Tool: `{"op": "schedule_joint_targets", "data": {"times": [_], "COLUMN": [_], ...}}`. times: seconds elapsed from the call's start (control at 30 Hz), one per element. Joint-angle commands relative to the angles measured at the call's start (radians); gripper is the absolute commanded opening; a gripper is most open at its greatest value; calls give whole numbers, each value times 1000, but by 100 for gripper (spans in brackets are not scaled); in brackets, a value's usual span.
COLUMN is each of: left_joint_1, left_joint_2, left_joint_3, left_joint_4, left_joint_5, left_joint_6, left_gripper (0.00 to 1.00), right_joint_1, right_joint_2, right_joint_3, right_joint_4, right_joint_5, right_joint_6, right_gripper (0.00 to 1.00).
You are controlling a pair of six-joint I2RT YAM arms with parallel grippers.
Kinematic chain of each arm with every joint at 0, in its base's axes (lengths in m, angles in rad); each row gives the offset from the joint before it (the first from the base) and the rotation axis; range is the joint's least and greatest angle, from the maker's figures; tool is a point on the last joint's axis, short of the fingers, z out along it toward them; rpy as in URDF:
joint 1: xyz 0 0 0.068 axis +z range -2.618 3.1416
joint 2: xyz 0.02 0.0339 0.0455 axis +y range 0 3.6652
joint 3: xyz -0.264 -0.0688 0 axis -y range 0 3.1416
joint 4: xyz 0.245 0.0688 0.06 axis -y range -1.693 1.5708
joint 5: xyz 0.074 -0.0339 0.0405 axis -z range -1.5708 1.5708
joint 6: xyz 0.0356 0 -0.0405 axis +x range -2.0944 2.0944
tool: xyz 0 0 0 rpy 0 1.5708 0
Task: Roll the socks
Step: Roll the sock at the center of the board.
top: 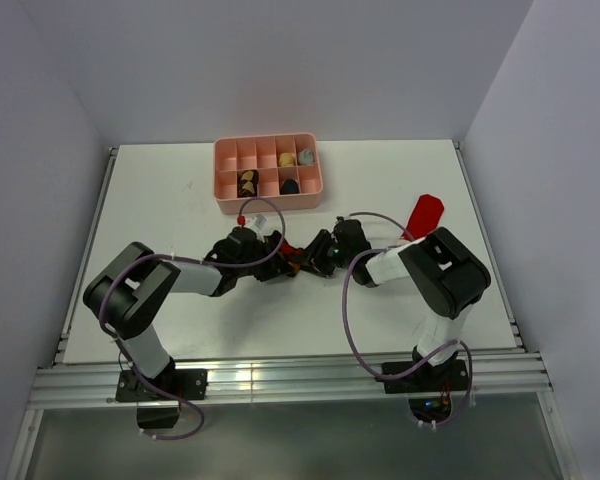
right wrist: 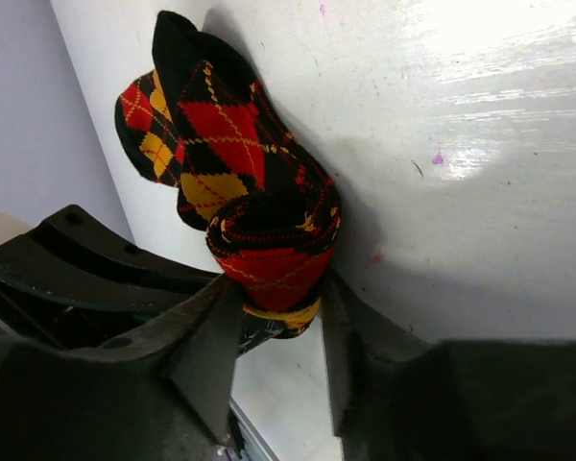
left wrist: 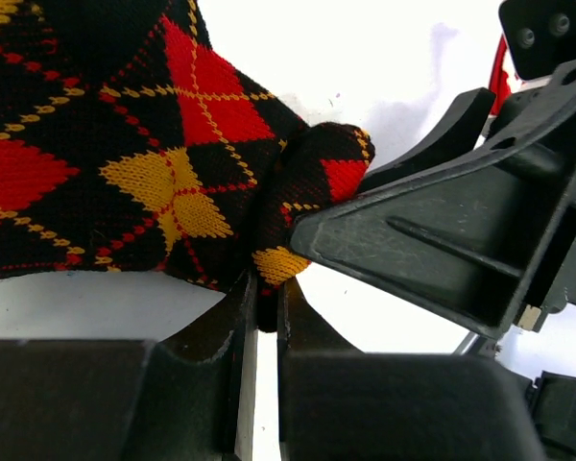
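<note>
A black sock with red and yellow argyle diamonds (left wrist: pixel 125 144) lies on the white table, one end wound into a tight roll (right wrist: pixel 274 240). My left gripper (left wrist: pixel 267 283) is shut on a fold of this sock at the roll's lower edge. My right gripper (right wrist: pixel 283 307) is closing on the rolled end, a finger at each side. In the top view the two grippers meet mid-table, left (top: pixel 273 256) and right (top: pixel 312 257), with the sock (top: pixel 292 263) mostly hidden between them. A plain red sock (top: pixel 425 213) lies flat behind the right arm.
A pink compartment tray (top: pixel 220 190) with small items in several cells stands behind the grippers. The right gripper's finger (left wrist: pixel 432 240) crowds the left wrist view. Table edges run left, right and near, with a metal rail in front.
</note>
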Motion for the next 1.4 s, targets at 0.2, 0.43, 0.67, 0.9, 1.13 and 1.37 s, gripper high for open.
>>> {"op": "schedule_joint_targets", "data": {"times": [0.2,0.43,0.67,0.9,1.13,1.37], "left_joint_1": [14,14,-48,-267,-397,-441], "left_joint_2": [37,2,-164,-221,-124,-37], "left_joint_3": [-40,-26,18,90,124,164], "left_joint_4": [38,9,-150,-227,-153,-97], "left_joint_5": [80,55,-217,-621,-778,-830], "left_joint_6": [-30,40,249,447,626,772], "left_gripper": [1,4,44,65,69,68], "right_joint_1": [8,10,12,19,24,24], "right_joint_2": [40,-13,-75,-67,-44,-46], "right_joint_3": [6,56,207,339,385,394], "right_joint_4": [25,-137,-501,-747,-832,-848], "right_joint_5": [0,49,155,212,206,201], "right_joint_6": [-12,-64,-137,-142,-150,-154], "right_gripper": [11,0,0,0,0,0]}}
